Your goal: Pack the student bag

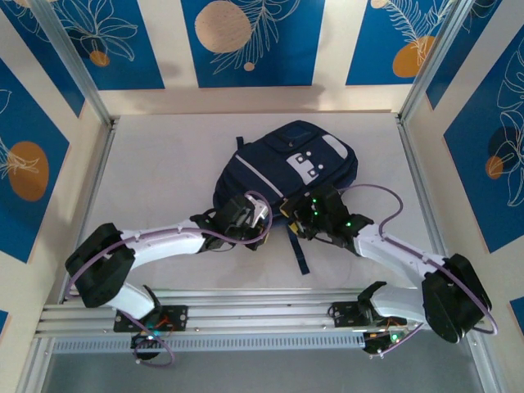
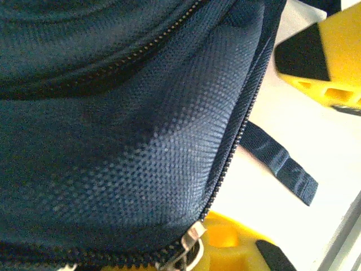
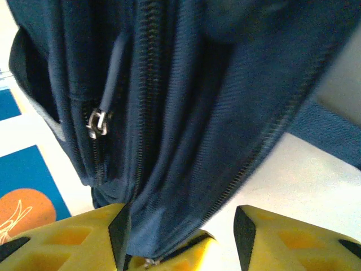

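Left wrist: student bag [image 2: 141, 141] in navy woven mesh, metal zipper pull [image 2: 192, 240].

- Top view: the near end of the student bag [image 1: 286, 168] is hidden beneath the left tool [image 1: 252, 218] and right tool [image 1: 300, 214].
- Left wrist view: a zip pull [image 2: 190, 248] is cut by the bottom edge.
- Right wrist view: the bag's right side is blurred, and the right tool's fingers [image 3: 56, 243] run off the bottom.

Lab test booth: aluminium frame [image 1: 246, 315], blue leaf-print panels [image 1: 286, 57], white tabletop [image 1: 164, 164].
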`<control>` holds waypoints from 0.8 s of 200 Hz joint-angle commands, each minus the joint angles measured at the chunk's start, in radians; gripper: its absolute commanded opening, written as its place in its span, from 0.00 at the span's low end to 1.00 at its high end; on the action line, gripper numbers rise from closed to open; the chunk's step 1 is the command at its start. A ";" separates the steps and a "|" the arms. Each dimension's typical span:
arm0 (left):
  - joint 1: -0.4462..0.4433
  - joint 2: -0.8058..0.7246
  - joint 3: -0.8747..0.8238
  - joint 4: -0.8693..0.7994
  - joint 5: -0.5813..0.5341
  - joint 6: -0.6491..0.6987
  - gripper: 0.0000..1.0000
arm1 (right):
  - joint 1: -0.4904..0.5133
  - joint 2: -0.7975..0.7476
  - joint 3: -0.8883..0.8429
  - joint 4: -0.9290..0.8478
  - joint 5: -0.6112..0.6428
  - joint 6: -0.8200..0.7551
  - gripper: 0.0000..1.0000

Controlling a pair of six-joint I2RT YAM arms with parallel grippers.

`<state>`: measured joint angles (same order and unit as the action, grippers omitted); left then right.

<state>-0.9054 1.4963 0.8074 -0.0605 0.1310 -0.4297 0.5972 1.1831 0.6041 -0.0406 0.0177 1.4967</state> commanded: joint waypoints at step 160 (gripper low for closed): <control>-0.023 -0.055 0.009 -0.053 -0.056 0.050 0.00 | -0.049 0.007 -0.071 -0.036 0.092 -0.019 0.00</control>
<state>-0.9154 1.4948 0.8108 -0.0692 0.1131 -0.4217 0.5880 1.2369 0.5598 0.0483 0.0189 1.5135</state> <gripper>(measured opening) 0.043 0.046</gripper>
